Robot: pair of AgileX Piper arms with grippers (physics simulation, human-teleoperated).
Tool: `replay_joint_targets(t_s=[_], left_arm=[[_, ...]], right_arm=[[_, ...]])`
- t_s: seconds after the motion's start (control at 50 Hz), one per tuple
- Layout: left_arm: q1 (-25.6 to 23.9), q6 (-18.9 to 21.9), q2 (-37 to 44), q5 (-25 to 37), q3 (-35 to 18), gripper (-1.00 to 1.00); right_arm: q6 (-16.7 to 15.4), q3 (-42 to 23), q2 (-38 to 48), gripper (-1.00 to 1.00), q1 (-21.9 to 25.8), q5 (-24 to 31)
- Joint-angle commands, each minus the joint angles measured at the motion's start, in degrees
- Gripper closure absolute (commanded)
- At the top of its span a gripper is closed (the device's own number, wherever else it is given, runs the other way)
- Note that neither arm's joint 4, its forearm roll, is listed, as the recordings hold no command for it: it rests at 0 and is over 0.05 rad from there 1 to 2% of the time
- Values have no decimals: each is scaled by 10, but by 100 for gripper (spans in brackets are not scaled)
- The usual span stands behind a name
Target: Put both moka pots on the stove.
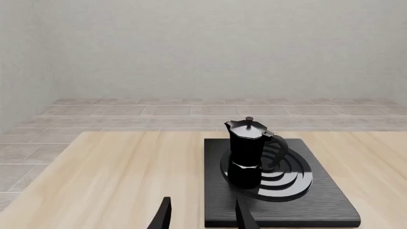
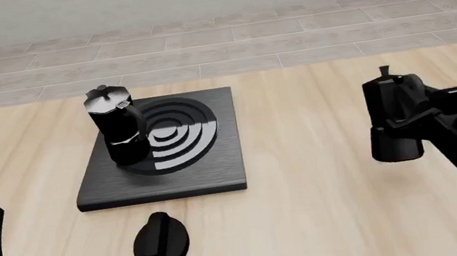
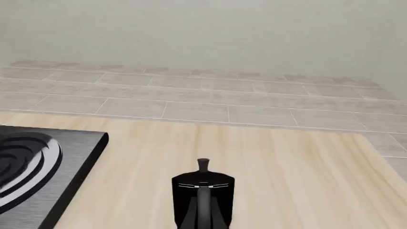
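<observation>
Black second moka pot [image 2: 391, 120] upright, gripped by right gripper [image 2: 414, 117], stove [image 2: 215, 163] well leftward; left gripper [image 1: 202, 215] open, idle.

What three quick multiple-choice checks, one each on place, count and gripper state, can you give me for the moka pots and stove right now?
1. Where does the left moka pot stand?
A. on the stove
B. on the bare table
C. in the left gripper

2. How many moka pots show in the front view?
A. one
B. two
C. three

3. How is the left gripper?
A. shut on a pot
B. open, holding nothing
C. shut on the knob

Answers: 1 A, its base sits on the burner rings. 2 B, the right moka pot stands on the table at the right gripper. 3 B, its fingers are apart with nothing between.
</observation>
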Motion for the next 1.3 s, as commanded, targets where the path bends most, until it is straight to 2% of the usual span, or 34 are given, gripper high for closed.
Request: replay_joint_targets(t_s=[0.02,0.2,0.3,0.5,0.56,0.9,1.1,1.3], left_arm=[[0,0,0,0,0,-100],[0,0,0,0,0,-100],[0,0,0,0,0,-100],[0,0,0,0,0,-100],[0,0,0,0,0,-100],[0,0,0,0,0,-100],[0,0,0,0,0,-100],[0,0,0,0,0,-100]], right_arm=[[4,-19,-32,100,34,-35],[9,-28,-17,100,65,-68],[18,-38,3,100,97,-106],[36,-71,-4,100,142,-107],[32,-74,-29,100,161,-107],[47,-174,14,100,213,-107],[46,-238,68,100,241,-107],[67,-315,132,100,256,-107]])
